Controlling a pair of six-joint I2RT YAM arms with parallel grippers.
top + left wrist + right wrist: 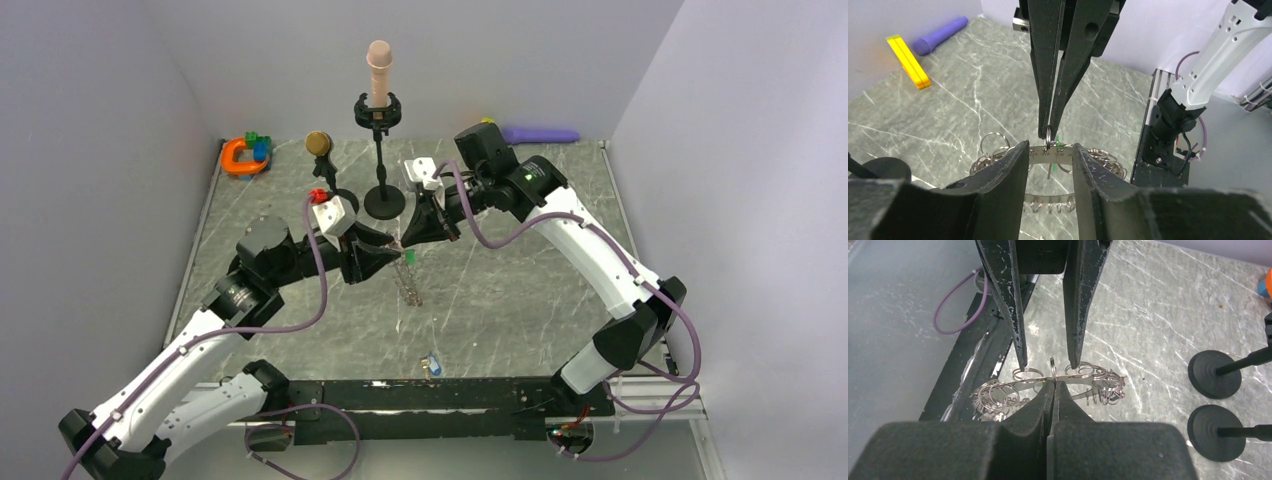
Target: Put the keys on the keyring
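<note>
L gripper (1048, 365) is standing partly open, holding nothing. Its two fingers (1018, 340) are coming down on either side of the keyring (1039, 154), with the tips at its upper rim. I can't tell if they're actually touching.

R gripper (1049, 131) is pinching fully shut on a small loop (1052, 371), which is standing upright at the keyring's rim, right btwn the L fingertips. I can't tell if that loop belongs to the ring or to a key.

The keyring is hanging in the air above the middle of the desk (520, 300), a bit toward the far edge, btwn the two grippers. It's a flat metal band w/ lots of small split rings bunching along it. In the top view a chain-like tail is trailing from it toward the near edge.

The green key (409, 257) is showing just under the R fingertips, right beside the pinched loop. Its attachment is too small to make out.

A black stand base (385, 202) is standing just beyond the grippers. A purple handle (540, 134) is lying at the desk's far right corner, and an orange clamp (243, 157) at the far left.
</note>
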